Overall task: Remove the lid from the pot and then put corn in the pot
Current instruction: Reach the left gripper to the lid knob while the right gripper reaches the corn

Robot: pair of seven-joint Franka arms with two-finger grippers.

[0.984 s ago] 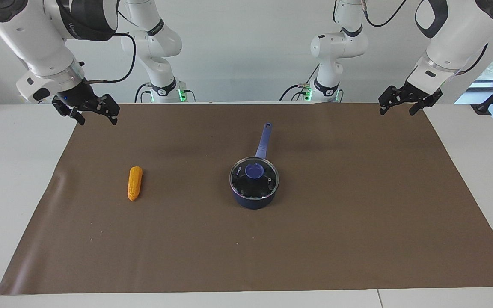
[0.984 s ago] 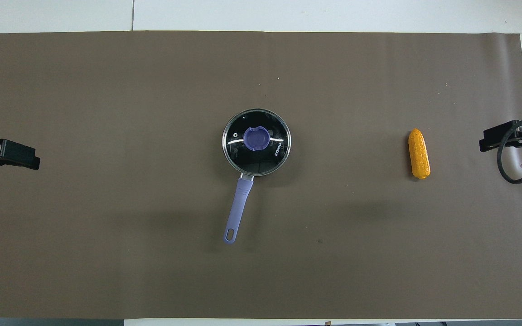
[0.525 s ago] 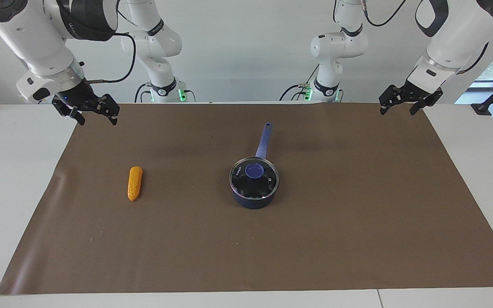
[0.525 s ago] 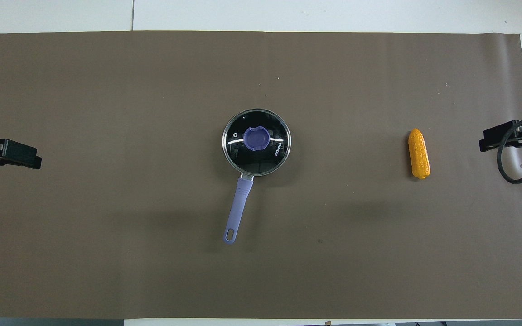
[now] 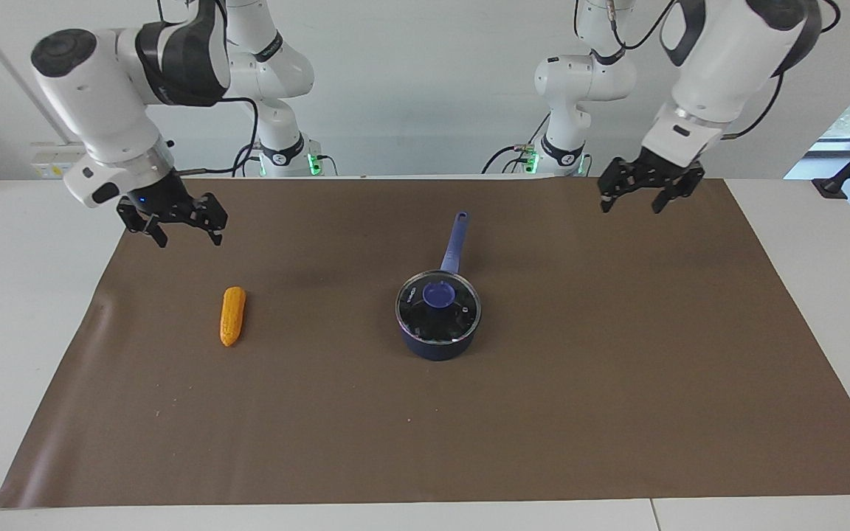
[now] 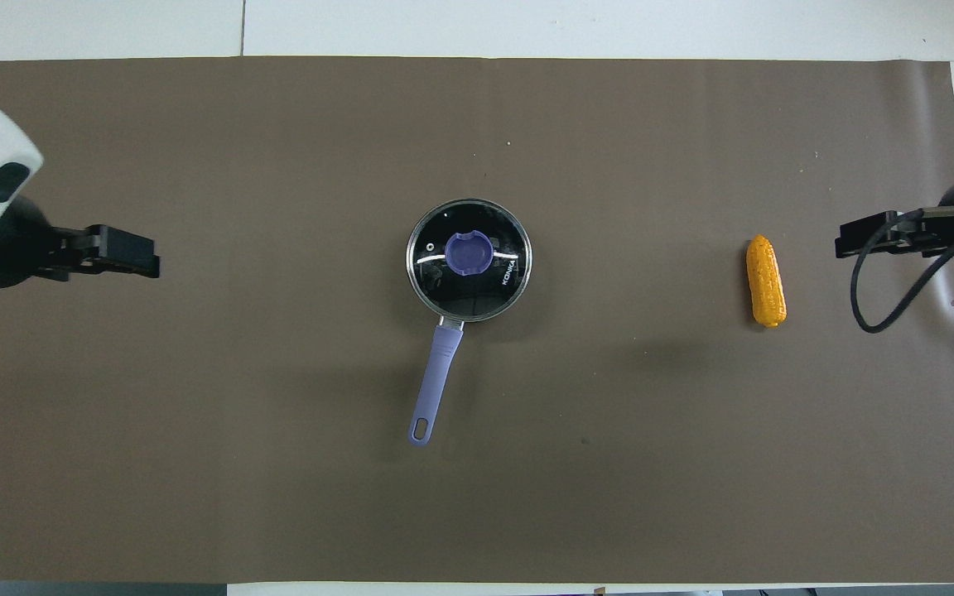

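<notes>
Both grippers have moved in since the earlier frames, and that's really the only change. Left gripper (image 5: 630,196) was up over the mat's corner at the left arm's end; now it has slid inward and hangs in the air over the brown mat (image 5: 617,354), its fingers spread apart with nothing between them. From the overhead camera, more of that arm's white wrist shows, and the gripper (image 6: 125,252) pokes further across the mat toward the pot.

Right gripper (image 5: 181,220) did the same thing on its end: it has come in and down a bit and now hovers over the mat near the corn, fingers also spread, holding nothing. From above it (image 6: 870,236) sits just off the corn's tip, not over it, with its black cable looping below.

Nothing on the worktop (image 5: 19,295) has budged. The pot (image 5: 436,341) sits in the middle of the mat where it was, its long handle (image 5: 454,242) pointing toward the robots. The lid (image 5: 438,307) is still seated flat on the pot, knob at the centre, untouched. The corn (image 5: 232,316) lies on the mat toward the right arm's end, well apart from the pot, lengthwise toward the robots.
</notes>
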